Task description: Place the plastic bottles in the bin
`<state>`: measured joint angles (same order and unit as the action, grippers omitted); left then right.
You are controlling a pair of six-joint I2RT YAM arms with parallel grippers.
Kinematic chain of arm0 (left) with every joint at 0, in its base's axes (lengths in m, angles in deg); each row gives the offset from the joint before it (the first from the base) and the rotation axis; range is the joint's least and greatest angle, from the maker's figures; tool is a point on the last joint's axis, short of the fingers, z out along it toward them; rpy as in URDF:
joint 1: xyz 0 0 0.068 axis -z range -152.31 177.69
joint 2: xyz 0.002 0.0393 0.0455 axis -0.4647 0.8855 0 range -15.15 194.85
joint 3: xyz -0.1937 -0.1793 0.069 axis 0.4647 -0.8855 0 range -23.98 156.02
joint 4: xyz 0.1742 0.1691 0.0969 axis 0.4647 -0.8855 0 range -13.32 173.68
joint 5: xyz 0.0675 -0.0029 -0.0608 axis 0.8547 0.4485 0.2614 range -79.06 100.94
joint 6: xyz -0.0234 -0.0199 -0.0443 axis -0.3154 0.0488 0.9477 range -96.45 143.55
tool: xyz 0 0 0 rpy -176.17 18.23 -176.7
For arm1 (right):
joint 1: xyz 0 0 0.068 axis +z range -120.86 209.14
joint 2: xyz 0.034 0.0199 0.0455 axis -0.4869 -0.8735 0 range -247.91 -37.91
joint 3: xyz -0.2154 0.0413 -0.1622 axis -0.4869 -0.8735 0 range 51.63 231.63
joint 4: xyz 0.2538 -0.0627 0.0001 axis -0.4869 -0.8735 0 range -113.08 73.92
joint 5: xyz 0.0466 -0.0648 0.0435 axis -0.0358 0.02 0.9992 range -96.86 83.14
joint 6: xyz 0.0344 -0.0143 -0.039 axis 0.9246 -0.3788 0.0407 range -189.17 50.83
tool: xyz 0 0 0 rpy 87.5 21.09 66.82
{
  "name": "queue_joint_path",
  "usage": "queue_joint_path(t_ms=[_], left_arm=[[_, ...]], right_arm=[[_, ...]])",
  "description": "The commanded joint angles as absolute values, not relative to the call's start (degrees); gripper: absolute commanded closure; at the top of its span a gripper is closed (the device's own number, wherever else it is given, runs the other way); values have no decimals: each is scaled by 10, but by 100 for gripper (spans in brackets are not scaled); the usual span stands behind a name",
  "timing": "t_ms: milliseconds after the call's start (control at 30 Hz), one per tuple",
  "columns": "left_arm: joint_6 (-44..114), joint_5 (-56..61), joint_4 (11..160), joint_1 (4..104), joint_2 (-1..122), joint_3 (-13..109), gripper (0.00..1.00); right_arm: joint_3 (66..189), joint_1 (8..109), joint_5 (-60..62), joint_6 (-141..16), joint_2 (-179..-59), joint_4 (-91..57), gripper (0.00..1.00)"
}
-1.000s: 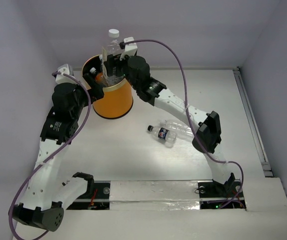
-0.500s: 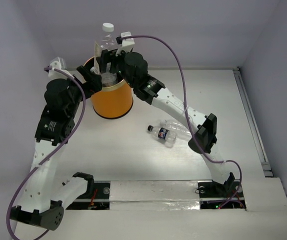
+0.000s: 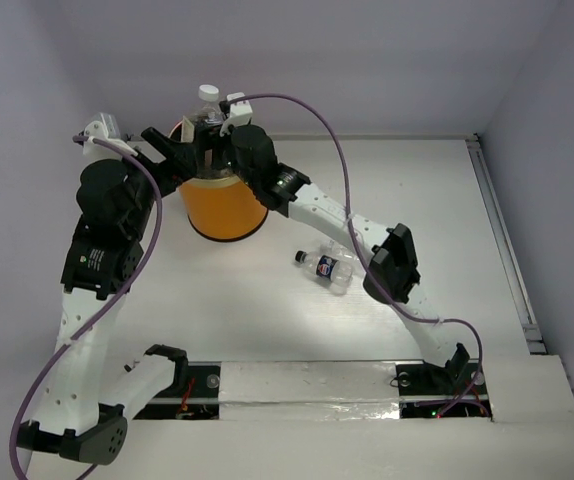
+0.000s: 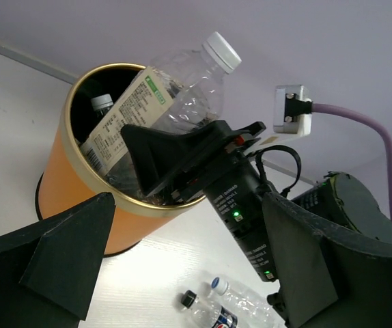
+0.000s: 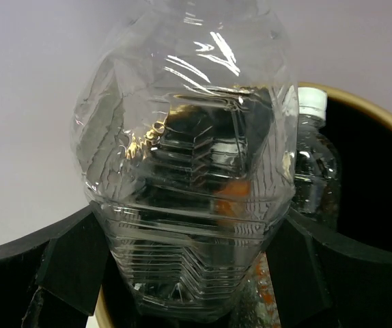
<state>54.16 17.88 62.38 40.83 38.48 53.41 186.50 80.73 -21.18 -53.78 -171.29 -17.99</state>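
Note:
The orange bin [image 3: 225, 207] stands at the back left. My right gripper [image 3: 212, 140] is shut on a clear bottle with a white cap [image 3: 207, 100] and holds it tilted, its base dipping into the bin's mouth. In the right wrist view the bottle [image 5: 189, 171] fills the space between the fingers [image 5: 66, 260]. Another bottle [image 5: 313, 157] and something orange lie inside the bin [image 5: 367, 116]. My left gripper [image 3: 170, 152] is open and empty beside the bin's left rim. Two bottles lie on the table: a dark-labelled one [image 3: 325, 266] and a clear one [image 3: 359, 256].
The left wrist view shows the bin [image 4: 73, 198], the held labelled bottle [image 4: 175, 96], the right gripper's body [image 4: 237, 205] and the two table bottles [image 4: 216, 311]. The back wall is close behind the bin. A rail [image 3: 502, 240] runs along the table's right edge.
My right gripper has moved left and down with the bottle, bringing its base into the bin's mouth. My left arm has risen beside the bin's left rim.

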Motion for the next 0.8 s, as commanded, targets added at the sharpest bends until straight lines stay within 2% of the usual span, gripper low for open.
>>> queue_joint_path(t_ms=[0, 33, 133, 167, 233, 500, 600, 633, 733, 767], left_arm=[[542, 181, 642, 410, 388, 558, 12], [541, 180, 642, 410, 393, 563, 12], [540, 169, 643, 410, 405, 580, 9], [540, 167, 643, 410, 407, 586, 5], [539, 160, 643, 410, 414, 593, 1], [522, 121, 652, 410, 443, 647, 1], [522, 98, 653, 410, 451, 665, 2], [525, 89, 654, 410, 452, 664, 4], [543, 43, 675, 421, 450, 636, 30], [547, 34, 681, 421, 450, 615, 42]], right_arm=[[1920, 820, -190, -562, -1740, -260, 32], [1930, 820, -182, -568, -1743, -258, 31], [1922, 820, -177, -570, -1742, -266, 19], [1915, 820, -172, -571, -1740, -269, 8], [1909, 820, -166, -569, -1733, -278, 0], [1962, 806, -107, -532, -1651, -261, 0], [1918, 784, -88, -507, -1589, -243, 0], [1873, 784, -85, -505, -1550, -235, 0], [1783, 770, -99, -520, -1482, -213, 0], [1704, 770, -104, -525, -1429, -201, 0]])
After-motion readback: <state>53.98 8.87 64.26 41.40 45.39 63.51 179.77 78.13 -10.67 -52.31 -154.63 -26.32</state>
